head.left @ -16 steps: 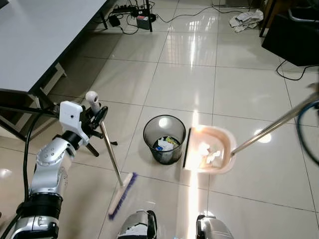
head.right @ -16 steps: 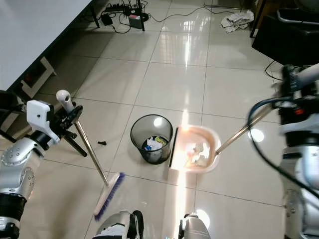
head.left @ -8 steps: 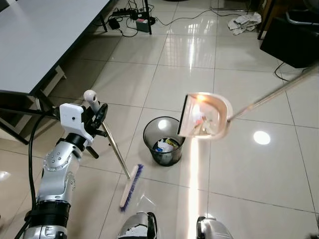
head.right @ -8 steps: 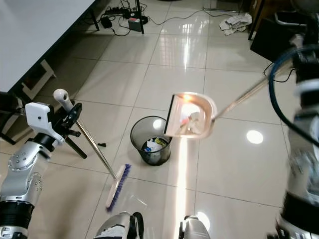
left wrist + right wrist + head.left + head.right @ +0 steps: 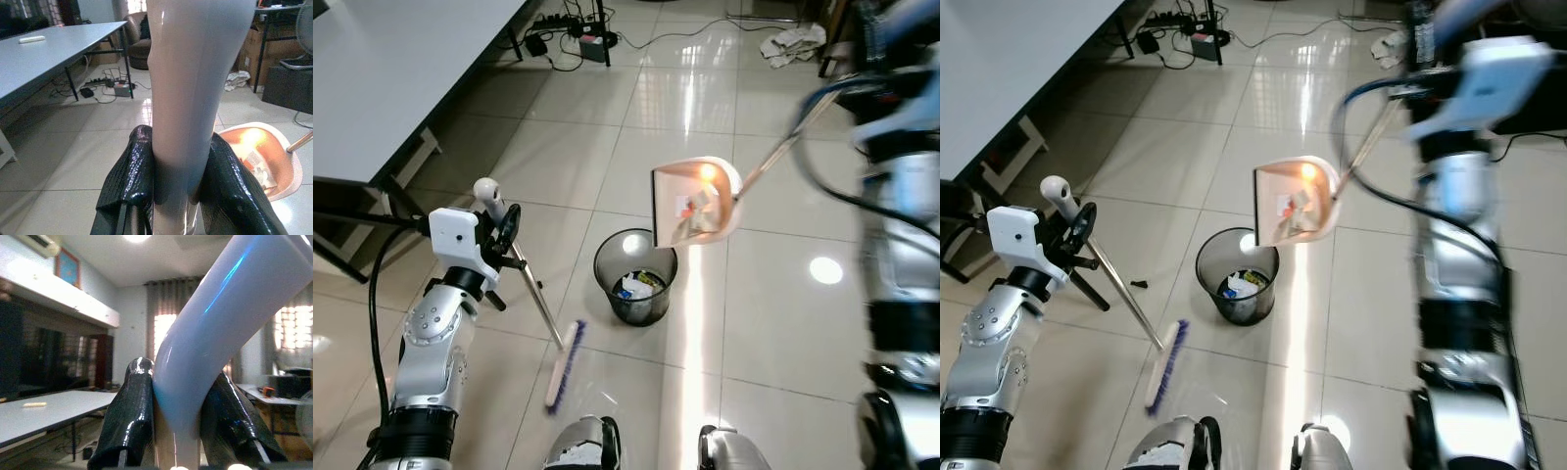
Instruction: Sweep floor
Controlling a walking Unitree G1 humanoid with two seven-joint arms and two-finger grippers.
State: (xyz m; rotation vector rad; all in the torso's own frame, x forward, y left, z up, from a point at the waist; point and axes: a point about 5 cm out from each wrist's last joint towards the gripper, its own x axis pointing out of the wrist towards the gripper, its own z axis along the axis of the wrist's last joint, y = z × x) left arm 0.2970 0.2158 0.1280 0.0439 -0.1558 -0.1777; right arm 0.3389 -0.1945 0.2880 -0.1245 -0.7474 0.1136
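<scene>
Glossy tiled floor (image 5: 783,323) under bin (image 5: 635,275)

Bright, even indoor lighting with overhead lamps mirrored as glare streaks and round spots on the glossy tiled floor (image 5: 783,323), a hot highlight on the raised dustpan (image 5: 697,201), strong motion blur over the right arm (image 5: 1459,186), and backlit, overexposed windows (image 5: 293,328) behind soft-focused close foregrounds in both wrist views.
</scene>
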